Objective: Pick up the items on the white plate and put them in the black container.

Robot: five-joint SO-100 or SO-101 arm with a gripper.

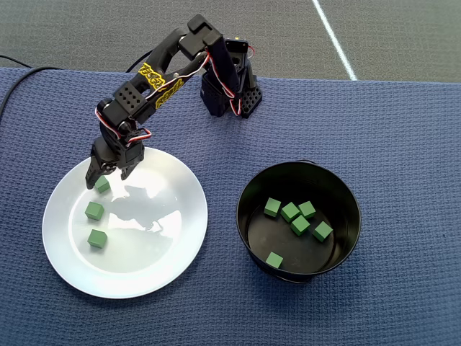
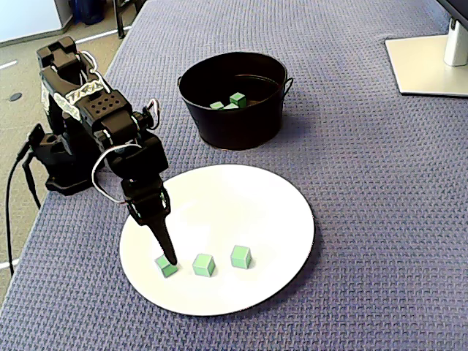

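claw (image 1: pixel 102 177) open around top green cube (image 1: pixel 101 185), ready to pinch | white plate (image 1: pixel 173 245) left, three cubes | black pot (image 1: pixel 349 209) right, six cubes

A glossy round white plate (image 1: pixel 169 263) carries three small matte green cubes (image 1: pixel 94 210). Six more green cubes (image 1: pixel 300 224) lie inside a glossy round black pot (image 1: pixel 350 204). The counter (image 1: pixel 403 144) wears a blue-grey waffle-weave cloth. The jointed black arm (image 1: pixel 155 72) shows yellow lettering and red, white and black wires; its black tool (image 1: pixel 105 174) is plain.
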